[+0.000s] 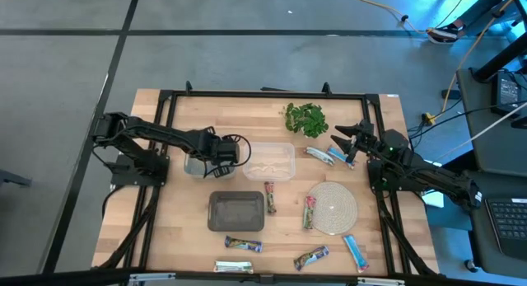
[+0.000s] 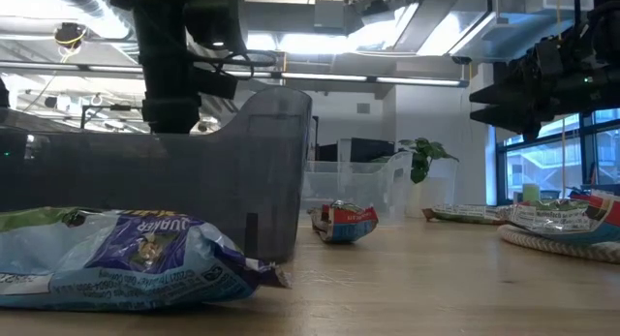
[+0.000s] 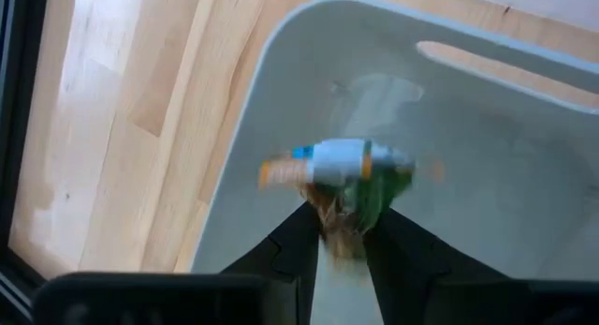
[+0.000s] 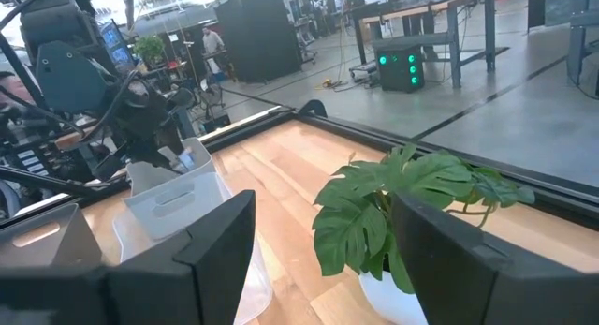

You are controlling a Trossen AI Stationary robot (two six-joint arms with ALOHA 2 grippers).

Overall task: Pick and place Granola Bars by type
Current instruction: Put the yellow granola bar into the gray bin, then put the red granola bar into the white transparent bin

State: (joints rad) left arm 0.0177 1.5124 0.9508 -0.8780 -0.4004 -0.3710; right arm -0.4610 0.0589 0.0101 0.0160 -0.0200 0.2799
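Observation:
My left gripper (image 3: 343,233) has opened a little and is letting go of a granola bar (image 3: 337,164) with a blue, white, orange and green wrapper. It hovers over a small pale bin (image 1: 196,165) at the table's left. My right gripper (image 1: 346,143) is open and holds nothing, raised near the green leafy bunch (image 1: 306,119). Other bars lie flat on the table: a green-and-red one (image 1: 270,197), another (image 1: 310,210) on the woven mat's edge, one (image 1: 321,156) by the right gripper, and blue (image 1: 244,245) and silver-yellow (image 1: 233,267) ones near the near edge. The bar is falling free from between my left gripper's two parted fingers (image 3: 301,239). The bar is in the air above the inside of the pale bin (image 3: 487,175), with both its ends sticking out sideways past the fingers.
A clear container (image 1: 268,161) stands beside the pale bin, with a dark grey tray (image 1: 236,210) nearer the near edge. The round woven mat (image 1: 336,205) lies at right. Two more bars (image 1: 311,257) (image 1: 356,251) lie near the near edge. A black frame (image 1: 263,95) rims the table.

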